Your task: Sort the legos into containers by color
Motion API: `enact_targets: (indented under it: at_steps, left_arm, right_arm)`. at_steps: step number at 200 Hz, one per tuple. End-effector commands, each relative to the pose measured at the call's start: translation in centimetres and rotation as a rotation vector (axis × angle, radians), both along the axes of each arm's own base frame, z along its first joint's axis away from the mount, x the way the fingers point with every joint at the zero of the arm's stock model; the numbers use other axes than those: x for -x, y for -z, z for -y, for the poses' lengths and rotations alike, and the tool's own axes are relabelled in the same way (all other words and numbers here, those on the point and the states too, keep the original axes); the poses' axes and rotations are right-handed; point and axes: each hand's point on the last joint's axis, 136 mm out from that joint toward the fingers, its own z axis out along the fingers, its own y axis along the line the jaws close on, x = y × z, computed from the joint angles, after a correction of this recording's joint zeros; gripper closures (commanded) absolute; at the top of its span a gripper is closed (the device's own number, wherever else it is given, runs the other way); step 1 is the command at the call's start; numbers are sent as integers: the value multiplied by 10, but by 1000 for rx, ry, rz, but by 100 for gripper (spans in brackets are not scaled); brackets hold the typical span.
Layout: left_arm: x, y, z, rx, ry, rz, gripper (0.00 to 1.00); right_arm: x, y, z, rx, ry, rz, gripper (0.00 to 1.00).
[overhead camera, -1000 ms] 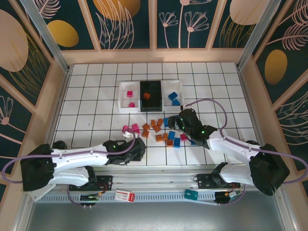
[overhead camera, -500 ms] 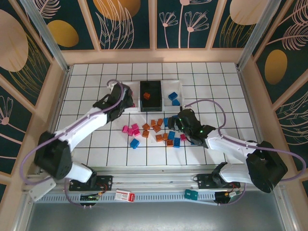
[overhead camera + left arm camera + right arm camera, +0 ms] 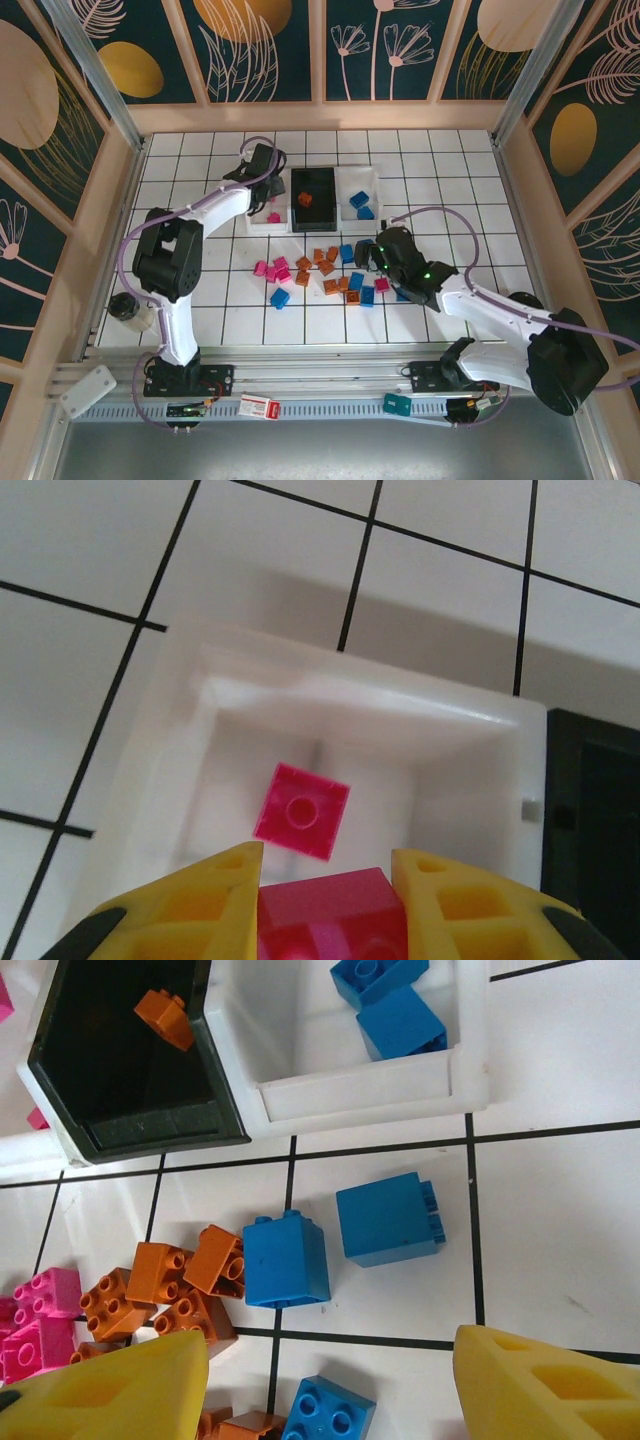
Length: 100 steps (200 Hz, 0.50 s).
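- Over the left white tray [image 3: 480, 715], on the far half of the tiled surface [image 3: 200, 260], the left pincer [image 3: 325, 878] hangs with its arm stretched out. Its yellow fingers [image 3: 190, 905] stand narrow, clamped on a magenta brick [image 3: 335, 915].
- Left white tray: a second magenta brick [image 3: 301, 811] lies flat on the floor of the tray, hollow side up, apart from the walls.
- Black tray [image 3: 140, 1130]: it stands in the middle of the row, between the two white ones. One orange brick [image 3: 165, 1015] lies inside.
- Right white tray [image 3: 360, 1095]: two blue bricks [image 3: 400, 1020] lie inside, touching each other.
- Right pincer [image 3: 330, 1355]: it is low over the surface, just on the near side of the trays. Its fingers are spread wide, with nothing between them.
- Loose blue pair [image 3: 286, 1258]: two bricks lie on the surface just beside each other, not touching, near the front wall of the right white tray.
- Loose orange bricks [image 3: 160, 1270]: these are bunched together, one touching the left brick of the blue pair.
- Loose magenta bricks [image 3: 45, 1295]: these are grouped at the left end of the cluster, beside the orange ones.
- Single blue brick [image 3: 280, 297]: it lies on the near left edge of the cluster, apart from the rest.
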Motion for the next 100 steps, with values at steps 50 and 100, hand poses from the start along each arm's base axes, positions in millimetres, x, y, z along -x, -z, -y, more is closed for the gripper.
enact_targets:
  at_steps: [50, 100]
  left_arm:
    - [2, -58, 12, 104, 57, 92, 24]
    - [81, -124, 43, 232, 194, 242, 1]
  right_arm:
    - [-24, 15, 15, 34, 27, -70, 33]
    - [-54, 30, 1, 74, -42, -96, 31]
